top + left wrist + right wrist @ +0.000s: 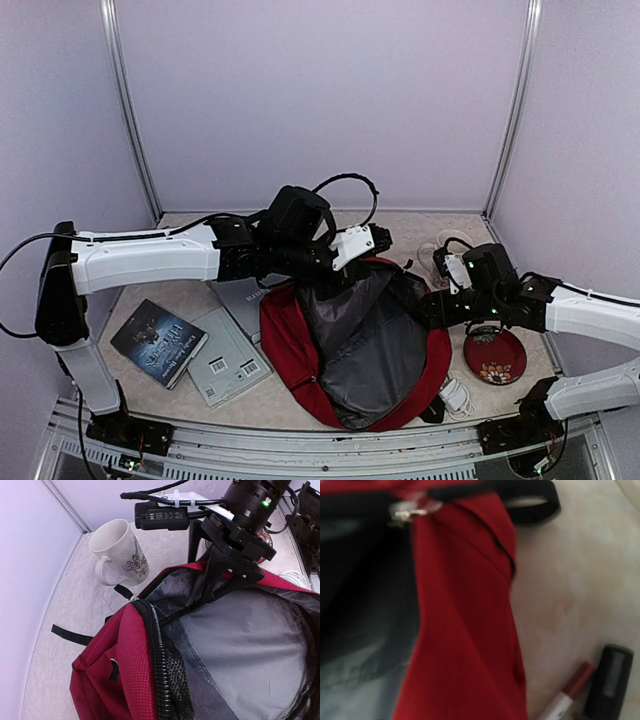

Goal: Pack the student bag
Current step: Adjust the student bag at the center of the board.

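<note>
Student bag (290, 345) is held up by its rim mid-table with its mouth wide open and the grey lining up. Its far rim is under the left gripper (378, 240), and its right rim is against the right gripper (432, 305).

Open tabletop (180, 300) runs beyond the left gripper to the back wall, where a mug (120, 550) stands upright just past the rim.

Right gripper: fingers down on the rim fabric; gap unreadable, can't tell if pinching. Left gripper: fingers not seen, state unknown.

Left arm stretches across from the left, forearm level. Right arm comes in low from the right.

Red dish (495, 355) and white cable (455, 393) lie just outside the right gripper. Two books (158, 340) lie beyond the bag's other side.
</note>
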`<state>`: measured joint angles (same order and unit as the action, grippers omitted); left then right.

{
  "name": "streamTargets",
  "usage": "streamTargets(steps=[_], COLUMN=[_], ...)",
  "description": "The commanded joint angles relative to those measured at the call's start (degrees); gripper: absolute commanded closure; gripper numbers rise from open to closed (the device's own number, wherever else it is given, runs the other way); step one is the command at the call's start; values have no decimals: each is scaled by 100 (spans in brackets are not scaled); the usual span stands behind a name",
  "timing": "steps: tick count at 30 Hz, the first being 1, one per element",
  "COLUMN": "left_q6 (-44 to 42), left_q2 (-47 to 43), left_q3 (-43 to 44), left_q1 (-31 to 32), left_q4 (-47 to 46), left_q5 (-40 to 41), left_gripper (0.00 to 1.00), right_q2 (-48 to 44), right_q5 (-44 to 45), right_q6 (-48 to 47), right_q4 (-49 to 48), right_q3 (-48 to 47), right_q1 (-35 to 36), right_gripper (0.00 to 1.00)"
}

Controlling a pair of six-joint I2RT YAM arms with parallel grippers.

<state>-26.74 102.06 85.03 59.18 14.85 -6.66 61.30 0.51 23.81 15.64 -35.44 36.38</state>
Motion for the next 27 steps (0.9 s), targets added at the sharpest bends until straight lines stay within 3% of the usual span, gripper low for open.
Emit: streamTargets(steps=[1,2,3,4,9,13,22,27], left_q6=[241,243,228,144,-276,-892,-1365,-762], left_q2=[-82,-76,-54,-17,480,379,-9,410], left_q3=[42,75,132,231,1215,1304,957,711], left_q1=[-286,-333,-366,-385,-486,-364,-173,-264], left_q4=[-344,-348,-351,-366,-625,-1715,-2565,-2097], left_q5=[364,553,739,1009,2079,2981,2757,2507], left_gripper=[100,100,100,100,100,100,100,100], right_q2=[293,317,316,294,-196,-890,-1086,-541], right_q5=[299,303,460,572,770,883,994,1172], right_q6=[181,208,360,455,801,736,1292,1322], right_q4=[-104,-81,-41,5,-35,-857,-3284,-3192], right_q3=[-42,-76,-109,-131,-159,-28,1368,1393], right_q1=[45,47,46,46,76,209,394,396], right_gripper=[55,80,96,100,100,100,100,100])
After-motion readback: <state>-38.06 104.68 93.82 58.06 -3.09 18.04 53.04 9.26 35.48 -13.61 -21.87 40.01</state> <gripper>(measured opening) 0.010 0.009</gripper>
